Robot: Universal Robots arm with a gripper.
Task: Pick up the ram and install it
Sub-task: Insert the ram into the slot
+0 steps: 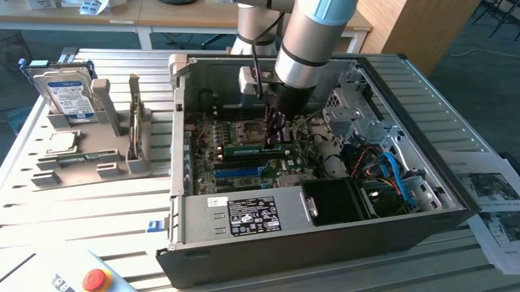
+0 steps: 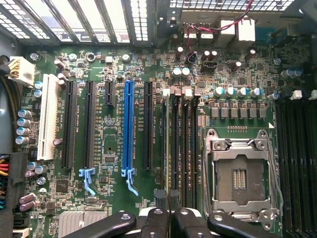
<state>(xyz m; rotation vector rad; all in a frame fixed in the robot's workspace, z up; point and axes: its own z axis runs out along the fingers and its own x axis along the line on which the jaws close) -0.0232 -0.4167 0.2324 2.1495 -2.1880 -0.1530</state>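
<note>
My fingers (image 2: 160, 197) are down inside the open computer case (image 1: 325, 246), closed on the ram (image 1: 243, 148). The green stick stands on edge at the memory slots (image 2: 184, 144), just beside the empty processor socket (image 2: 238, 176). I cannot tell whether it is seated.

Slatted metal table (image 1: 81, 210): open PC case (image 1: 325, 243), grey fixture (image 1: 81, 161), papers (image 1: 495, 201).

Case (image 1: 325, 249) matt dark sheet metal; holder (image 1: 122, 161) at its nine o'clock grey matt plastic; ram (image 1: 243, 149) seemingly matt green board.
</note>
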